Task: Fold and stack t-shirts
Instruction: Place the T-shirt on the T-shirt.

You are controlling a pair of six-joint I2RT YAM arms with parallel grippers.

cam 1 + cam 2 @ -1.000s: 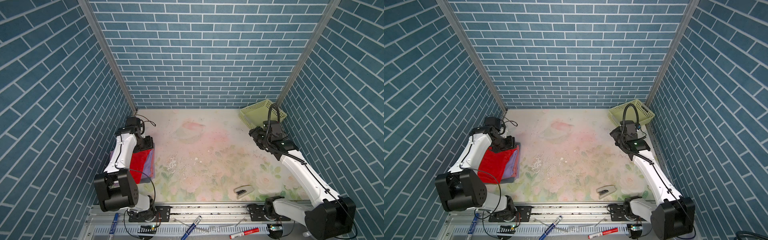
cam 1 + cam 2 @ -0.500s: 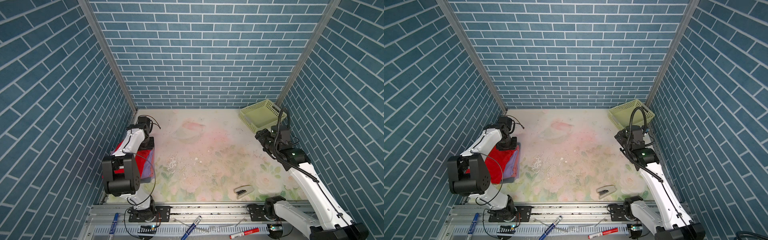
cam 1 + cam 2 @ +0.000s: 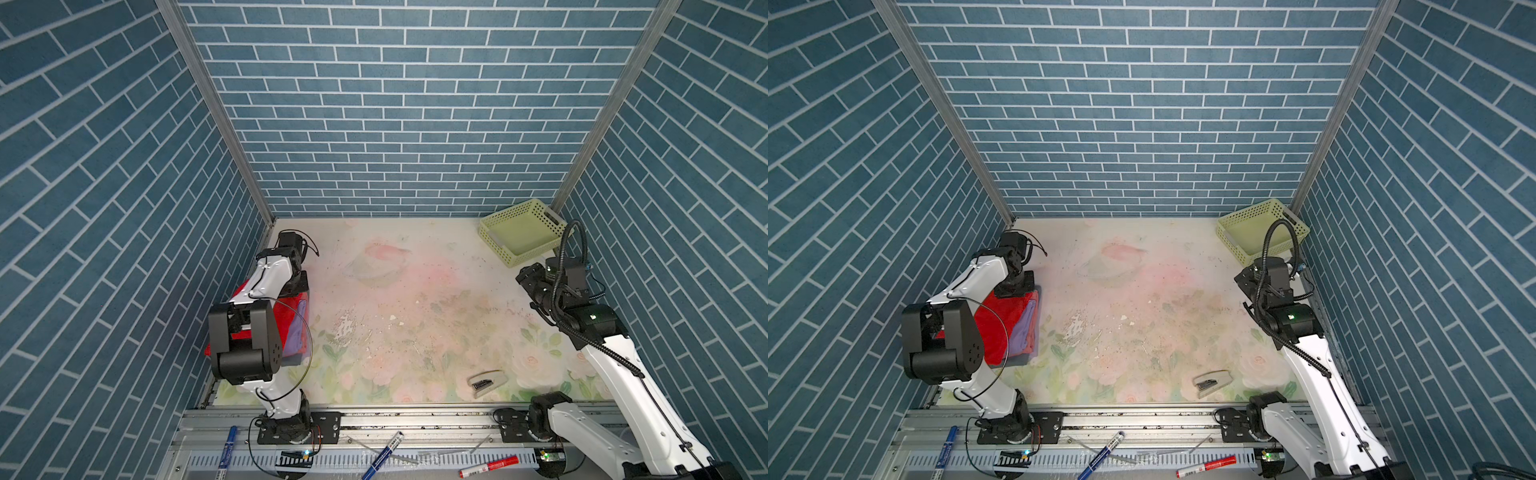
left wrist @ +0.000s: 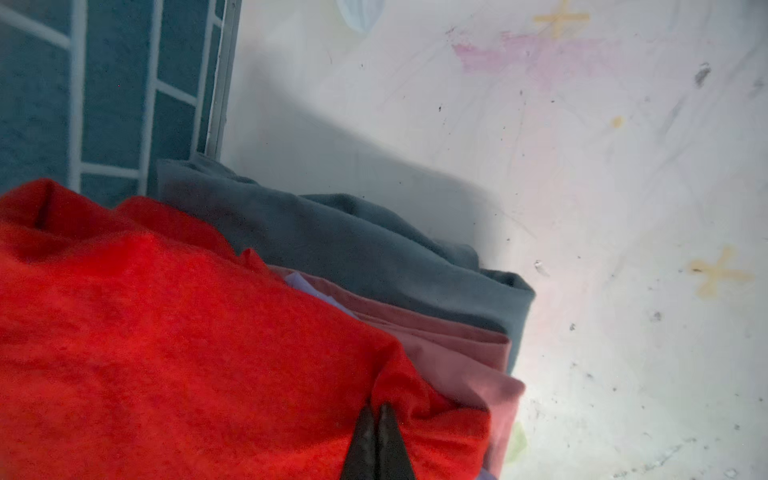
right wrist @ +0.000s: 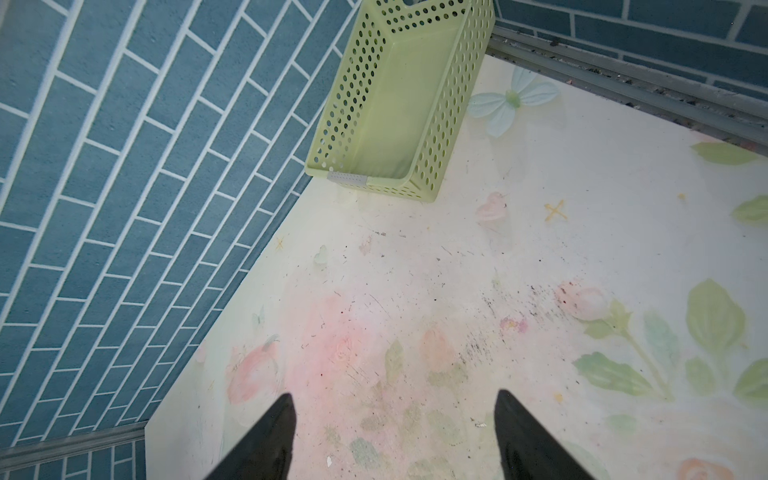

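The t-shirts lie in a folded stack against the left wall. The red t-shirt (image 4: 166,332) is on top, over a lavender one (image 4: 303,286), a salmon-pink one (image 4: 449,345) and a grey one (image 4: 353,241) at the bottom. Both top views show the red t-shirt (image 3: 291,309) (image 3: 1000,328) and a lavender edge (image 3: 1023,328), partly hidden by my left arm. My left gripper (image 4: 376,409) is shut at the stack's far end, with a pucker of red cloth pinched at its tips. My right gripper (image 5: 395,405) stands open over bare table near the right wall, holding nothing.
A pale yellow-green perforated basket (image 3: 492,241) (image 5: 353,104) sits in the back right corner, beyond my right gripper (image 3: 528,278). A grey stapler (image 3: 486,380) lies near the front edge. Pens (image 3: 382,455) lie on the front rail. Blue brick walls enclose three sides.
My left gripper has closed on the red cloth while that arm's elbow swung away from the front. My right arm has pulled back from the basket toward the right wall and opened a little.
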